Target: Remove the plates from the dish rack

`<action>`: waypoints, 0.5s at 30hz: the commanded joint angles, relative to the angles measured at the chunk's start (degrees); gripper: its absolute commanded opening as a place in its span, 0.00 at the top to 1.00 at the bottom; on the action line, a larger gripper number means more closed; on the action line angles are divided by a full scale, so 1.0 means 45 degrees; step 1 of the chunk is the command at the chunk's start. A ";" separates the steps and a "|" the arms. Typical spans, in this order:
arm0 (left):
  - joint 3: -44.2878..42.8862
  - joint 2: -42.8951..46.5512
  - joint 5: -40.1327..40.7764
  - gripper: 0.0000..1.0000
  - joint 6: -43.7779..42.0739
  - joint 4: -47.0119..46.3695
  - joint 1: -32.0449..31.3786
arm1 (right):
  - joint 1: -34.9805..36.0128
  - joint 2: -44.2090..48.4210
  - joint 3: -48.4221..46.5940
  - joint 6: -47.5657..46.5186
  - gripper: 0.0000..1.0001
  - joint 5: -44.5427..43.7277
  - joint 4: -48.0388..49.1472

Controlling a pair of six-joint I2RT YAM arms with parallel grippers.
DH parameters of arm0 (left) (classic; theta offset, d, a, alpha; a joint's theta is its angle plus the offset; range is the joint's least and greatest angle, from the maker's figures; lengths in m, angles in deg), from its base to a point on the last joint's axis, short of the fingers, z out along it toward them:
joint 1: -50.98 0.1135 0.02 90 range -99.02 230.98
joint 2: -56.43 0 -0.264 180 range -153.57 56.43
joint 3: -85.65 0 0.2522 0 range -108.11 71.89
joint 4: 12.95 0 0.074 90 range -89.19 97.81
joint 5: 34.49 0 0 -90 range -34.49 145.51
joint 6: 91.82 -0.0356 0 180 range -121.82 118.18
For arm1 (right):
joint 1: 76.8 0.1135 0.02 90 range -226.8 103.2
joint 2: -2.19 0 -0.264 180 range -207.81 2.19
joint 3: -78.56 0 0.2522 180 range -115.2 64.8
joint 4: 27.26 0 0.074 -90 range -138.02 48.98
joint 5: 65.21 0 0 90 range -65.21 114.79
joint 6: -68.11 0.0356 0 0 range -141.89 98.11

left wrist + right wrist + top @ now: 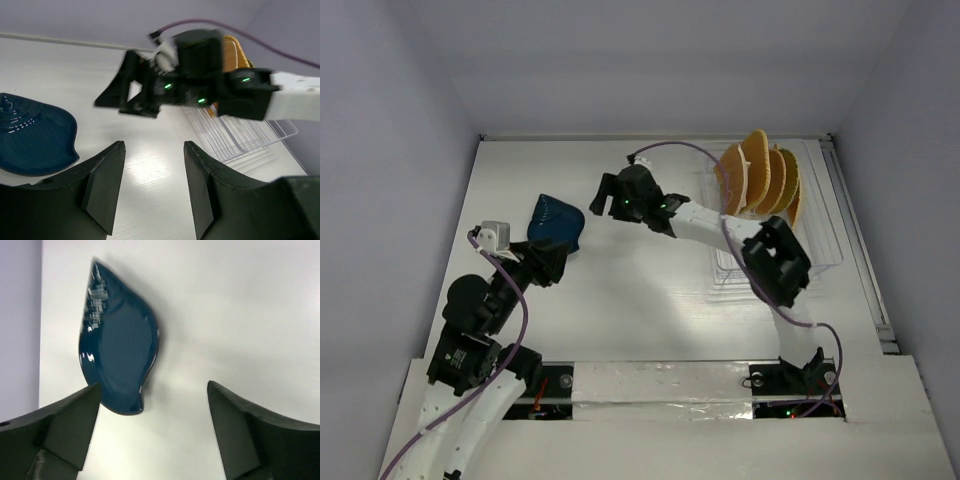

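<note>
The dark blue plate (557, 222) lies flat on the white table (650, 300), left of centre and well apart from the dish rack (820, 240), which sits at the right side of the table near the back. In the right wrist view the plate (120, 360) shows as a leaf-like shape with a pointed end and a glossy, textured rim, resting on the bare surface with nothing gripping it. The right gripper (154, 390) hangs over it with its jaws spread wide and nothing between them; the table and the plate's lower end show in the gap, and the plate lies towards its left finger (65, 430). From above, the right arm reaches from its base across the table to the left, so that its gripper (610, 195) is just beside the plate's right edge. The left gripper (153, 165) also has its jaws parted and empty – bare table fills the space between the two dark fingers (105, 185). It sits low at the plate's near edge, and in its own view the plate (35, 135) lies to the left of the fingers, partly hidden behind one. Whether that finger touches the plate cannot be told. In the rack a row of orange plates (760, 175) stands on edge, close together at the rack's far end, while its near part holds only clear wire grid. A purple cable (690, 150) loops from the right wrist back along the arm.
</note>
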 commanded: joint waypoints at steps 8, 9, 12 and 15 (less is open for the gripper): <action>0.0108 0.0439 -0.0092 0.50 -0.0009 -0.0660 -0.0204 | -0.1400 0.7820 0.3303 -0.4764 0.99 -0.6144 -0.1782; 0.0108 0.0498 -0.0073 0.50 -0.0028 -0.0660 -0.0204 | -0.2060 0.8192 0.3615 -0.4922 0.97 -0.5874 -0.2346; 0.0088 0.0537 0.0044 0.50 -0.0048 -0.0660 -0.0204 | -0.2729 0.9054 0.3716 -0.5585 0.77 -0.6354 -0.3537; 0.0069 0.0440 0.0084 0.50 -0.0068 -0.0641 -0.0320 | -0.3023 0.8997 0.3521 -0.6191 0.44 -0.7818 -0.4496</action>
